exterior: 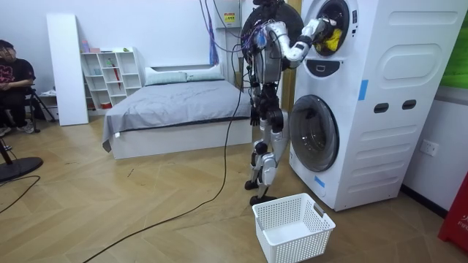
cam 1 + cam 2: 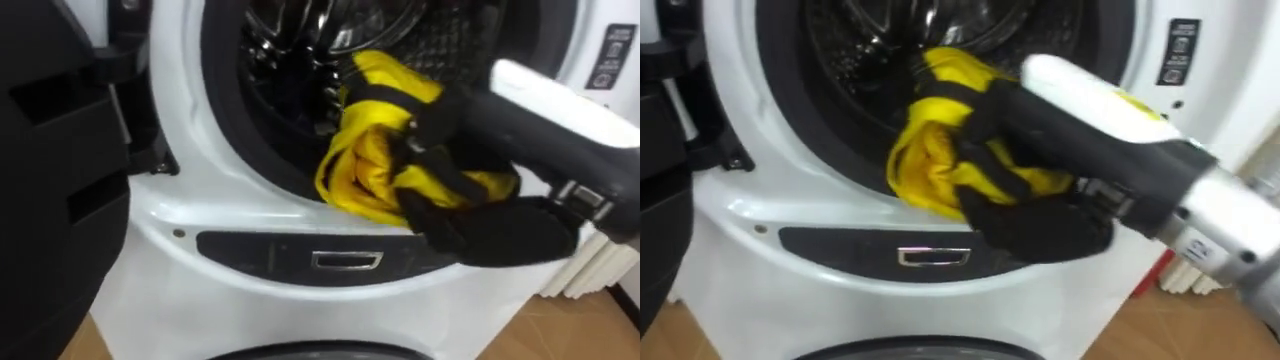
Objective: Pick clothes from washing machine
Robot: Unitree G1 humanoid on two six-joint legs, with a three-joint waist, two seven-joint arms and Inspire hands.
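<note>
Your right hand (image 2: 441,126) has its dark fingers curled tight round the crumpled, glossy yellow garment (image 2: 364,170), which is bunched at the round opening's dark rim (image 2: 224,125) on the upper white washing machine (image 2: 250,305).

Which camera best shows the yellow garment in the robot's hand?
The left eye view: the yellow garment is large there, bunched at the drum's rim, the right hand's fingers curled round it. In the right eye view the arm covers more of it; in the room view it is a small yellow patch.
</note>
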